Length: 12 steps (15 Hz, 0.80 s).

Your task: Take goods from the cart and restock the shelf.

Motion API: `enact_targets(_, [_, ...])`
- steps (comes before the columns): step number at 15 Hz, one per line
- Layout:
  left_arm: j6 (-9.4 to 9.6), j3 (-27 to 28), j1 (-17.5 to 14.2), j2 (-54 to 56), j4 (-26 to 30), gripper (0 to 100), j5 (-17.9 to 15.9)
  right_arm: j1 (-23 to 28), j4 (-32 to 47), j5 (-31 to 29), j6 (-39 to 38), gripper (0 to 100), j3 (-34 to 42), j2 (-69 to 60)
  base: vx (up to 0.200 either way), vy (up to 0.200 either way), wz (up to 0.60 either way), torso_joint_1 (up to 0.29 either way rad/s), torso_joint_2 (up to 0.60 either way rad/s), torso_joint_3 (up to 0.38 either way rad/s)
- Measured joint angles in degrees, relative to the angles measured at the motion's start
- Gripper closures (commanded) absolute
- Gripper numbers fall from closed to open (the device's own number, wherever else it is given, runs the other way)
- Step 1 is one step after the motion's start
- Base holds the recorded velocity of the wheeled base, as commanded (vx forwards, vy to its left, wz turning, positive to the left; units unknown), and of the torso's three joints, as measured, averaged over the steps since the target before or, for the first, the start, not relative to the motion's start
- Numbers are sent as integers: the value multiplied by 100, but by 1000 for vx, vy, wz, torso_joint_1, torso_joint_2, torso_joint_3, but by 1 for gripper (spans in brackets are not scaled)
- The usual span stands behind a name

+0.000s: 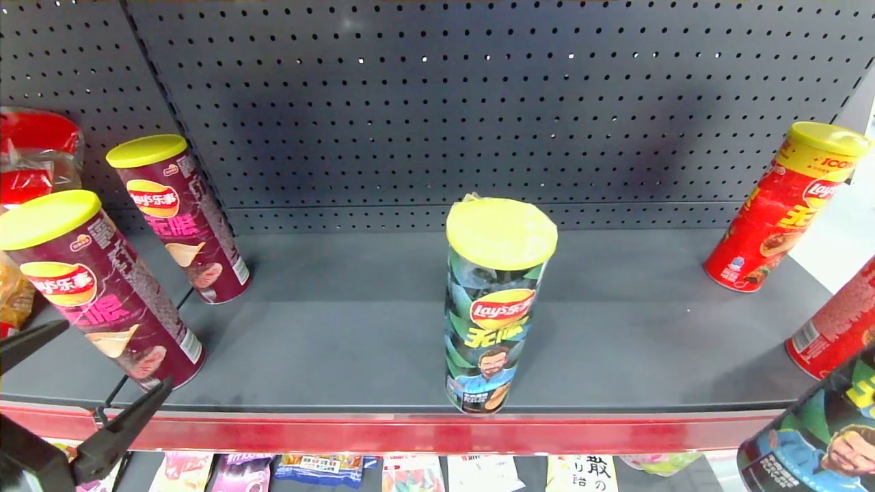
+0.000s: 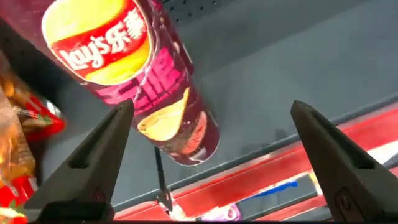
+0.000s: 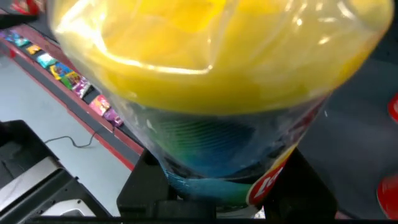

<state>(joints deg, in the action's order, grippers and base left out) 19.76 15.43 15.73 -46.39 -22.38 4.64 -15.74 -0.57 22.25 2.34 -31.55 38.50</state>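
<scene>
A green chip can (image 1: 495,307) with a yellow lid stands upright mid-shelf, near the red front edge (image 1: 424,432). My right gripper (image 3: 221,196) is shut on another green chip can (image 3: 217,93), which shows at the lower right (image 1: 817,437), in front of and below the shelf edge. My left gripper (image 1: 116,355) is open at the lower left, its fingers (image 2: 99,149) spread in front of the nearer maroon can (image 2: 143,81), not touching it.
Two maroon cans (image 1: 102,287) (image 1: 181,215) stand at the shelf's left, with bagged snacks (image 1: 34,157) beyond them. Red cans (image 1: 783,205) (image 1: 834,321) stand at the right. A pegboard back wall (image 1: 437,102) closes the shelf. The lower shelf holds small packets (image 1: 321,470).
</scene>
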Motion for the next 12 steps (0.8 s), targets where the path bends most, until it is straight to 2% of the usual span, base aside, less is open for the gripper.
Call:
enact_targets(1, [95,-50,0,33,5,0,-82,-112,-11,-5,4,100,-149,141,0,0,0,0,0,0])
enact_targets(3, [154,-129,4,107,2,0,-277,-239,-18,-9,6,100,-360,441,0,0,0,0,0,0])
enact_targets(5, [161,-212,32,236,5,0,-797,-317,-40,9,20,100,-561,750,0,0,0,0,0,0])
enact_targets(7, [128,-323,41,347,24,0,-1523,-427,-282,13,20,100,-703,1108,0,0,0,0,0,0])
enact_targets(8, [106,-350,41,369,101,0,-1643,-460,-489,13,20,100,-739,1280,0,0,0,0,0,0])
enact_targets(10, [-11,-330,37,385,380,0,-1671,-499,-1005,16,20,100,-789,1751,0,0,0,0,0,0])
enact_targets(12, [-74,-273,37,358,396,0,-1671,-514,-1559,11,20,100,-900,2261,0,0,0,0,0,0])
